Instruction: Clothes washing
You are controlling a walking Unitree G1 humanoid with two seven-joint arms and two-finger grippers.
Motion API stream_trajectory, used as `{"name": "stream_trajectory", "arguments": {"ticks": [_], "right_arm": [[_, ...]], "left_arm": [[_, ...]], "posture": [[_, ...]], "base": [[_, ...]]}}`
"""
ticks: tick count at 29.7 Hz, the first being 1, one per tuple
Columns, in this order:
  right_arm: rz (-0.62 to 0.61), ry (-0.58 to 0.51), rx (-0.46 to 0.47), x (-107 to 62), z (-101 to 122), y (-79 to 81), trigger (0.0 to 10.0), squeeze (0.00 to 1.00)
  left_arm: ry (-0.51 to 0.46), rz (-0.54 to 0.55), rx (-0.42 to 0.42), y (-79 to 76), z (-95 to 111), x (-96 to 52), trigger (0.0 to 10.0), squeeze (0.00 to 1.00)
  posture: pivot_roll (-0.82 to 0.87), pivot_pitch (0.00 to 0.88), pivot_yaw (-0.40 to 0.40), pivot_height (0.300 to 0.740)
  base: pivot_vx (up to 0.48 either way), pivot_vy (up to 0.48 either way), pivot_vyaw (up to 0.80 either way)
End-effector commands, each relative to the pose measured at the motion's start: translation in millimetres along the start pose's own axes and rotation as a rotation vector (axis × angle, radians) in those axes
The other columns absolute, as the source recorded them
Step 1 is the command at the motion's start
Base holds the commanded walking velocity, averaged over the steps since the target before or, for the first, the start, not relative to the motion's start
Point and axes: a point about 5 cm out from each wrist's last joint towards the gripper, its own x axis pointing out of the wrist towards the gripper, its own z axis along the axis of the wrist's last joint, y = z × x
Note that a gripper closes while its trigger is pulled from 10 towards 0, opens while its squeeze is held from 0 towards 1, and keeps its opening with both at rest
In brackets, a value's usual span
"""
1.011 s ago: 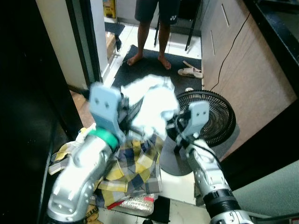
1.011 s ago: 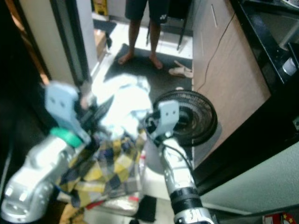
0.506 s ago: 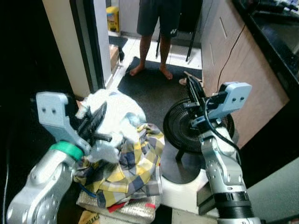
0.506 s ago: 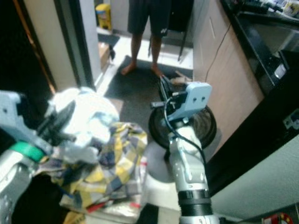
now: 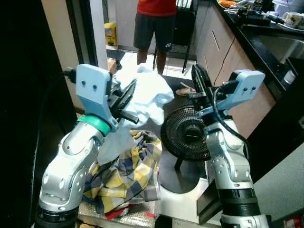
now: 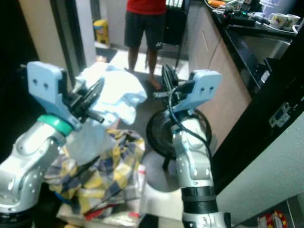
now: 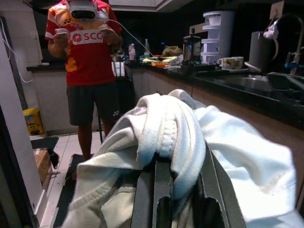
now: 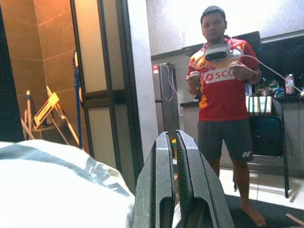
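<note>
My left gripper (image 5: 127, 97) is raised at chest height, shut on a white garment (image 5: 147, 97) that drapes over its fingers (image 7: 164, 194) and hangs down beside the arm. Below it a yellow and blue plaid garment (image 5: 126, 178) lies heaped on a pile on the floor. My right gripper (image 5: 199, 80) is held up to the right of the white garment, shut with nothing between its fingers (image 8: 173, 190). In the right wrist view the white cloth (image 8: 57, 194) sits close beside that gripper.
A black floor fan (image 5: 187, 135) stands on a dark grey base right below my right arm. A person (image 5: 154, 23) in a red shirt and dark shorts stands ahead in the passage. A wooden cabinet front (image 5: 232, 61) and dark counter run along the right; a door frame (image 5: 92, 33) is on the left.
My left gripper has lifted the white garment up off the plaid heap and toward the middle. The right gripper stays raised. The camera has tilted up, so more of the person shows.
</note>
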Motion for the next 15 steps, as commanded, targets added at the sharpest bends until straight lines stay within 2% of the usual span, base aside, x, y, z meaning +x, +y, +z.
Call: {"name": "stream_trajectory", "arguments": {"ticks": [1,11,15], "right_arm": [[-0.052,0.007,0.002,-4.4,1.3,-10.9,10.0,0.00],[-0.062,0.011,0.005,-0.7,1.4,-12.4,10.0,0.00],[-0.064,0.017,0.011,-0.8,0.7,-11.6,10.0,0.00]], "left_arm": [[-0.036,-0.007,0.010,-0.7,9.3,3.1,10.0,0.00],[-0.042,0.015,0.040,5.6,7.2,6.6,10.0,0.00],[-0.034,0.017,0.048,6.1,5.8,5.6,10.0,0.00]], "posture": [[0.07,0.000,-0.014,0.731],[0.07,0.000,-0.015,0.731],[0.08,0.002,-0.013,0.731]], "base": [[0.000,0.000,-0.80],[0.000,0.000,-0.80],[0.000,0.000,0.00]]}}
